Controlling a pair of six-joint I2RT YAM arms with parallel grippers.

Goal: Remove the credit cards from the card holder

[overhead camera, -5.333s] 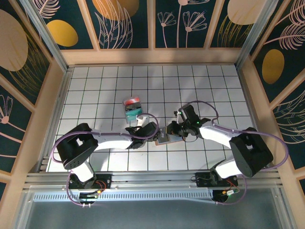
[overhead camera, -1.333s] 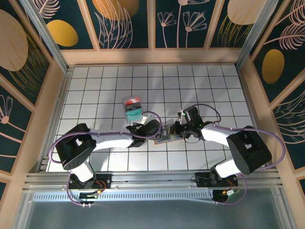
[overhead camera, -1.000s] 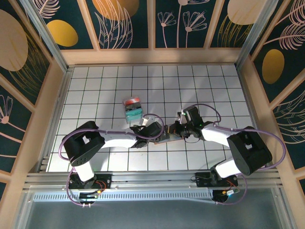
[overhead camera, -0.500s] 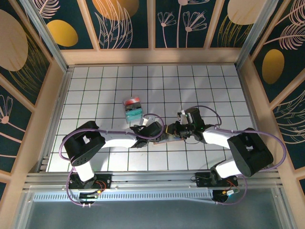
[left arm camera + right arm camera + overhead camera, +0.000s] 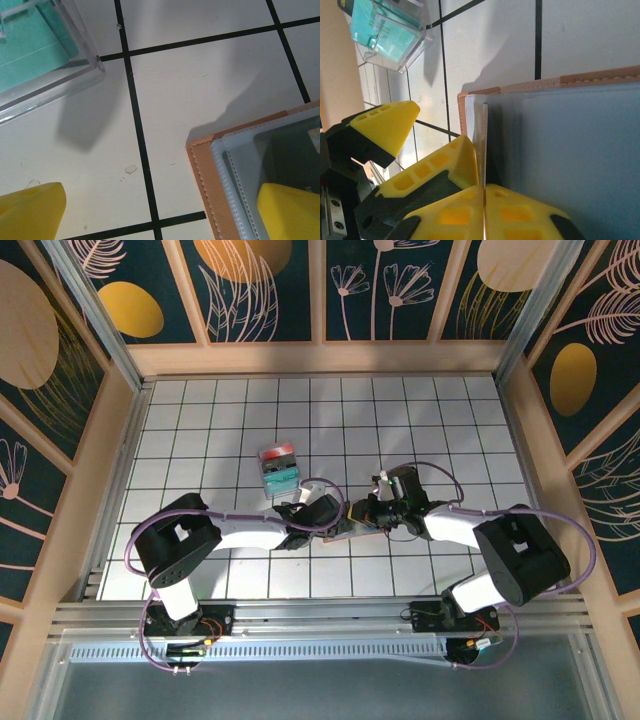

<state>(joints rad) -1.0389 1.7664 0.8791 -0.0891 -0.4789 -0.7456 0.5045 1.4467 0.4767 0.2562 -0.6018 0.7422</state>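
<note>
Card holder point(image 5: 235, 165) lies open at tabletop point(image 5: 175, 100) centre. Left end effector point(image 5: 160, 212), spread wide, bears on its left corner, presumably steadying it while right end effector point(image 5: 484, 190), fingertips pressed together, works the pocket edge.

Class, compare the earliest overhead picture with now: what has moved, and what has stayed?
The left arm swung its elbow right, toward the middle; the left fingers stay open at the card holder. The right fingers barely shifted, shut on the holder's thin edge. The clear box stayed put.
</note>
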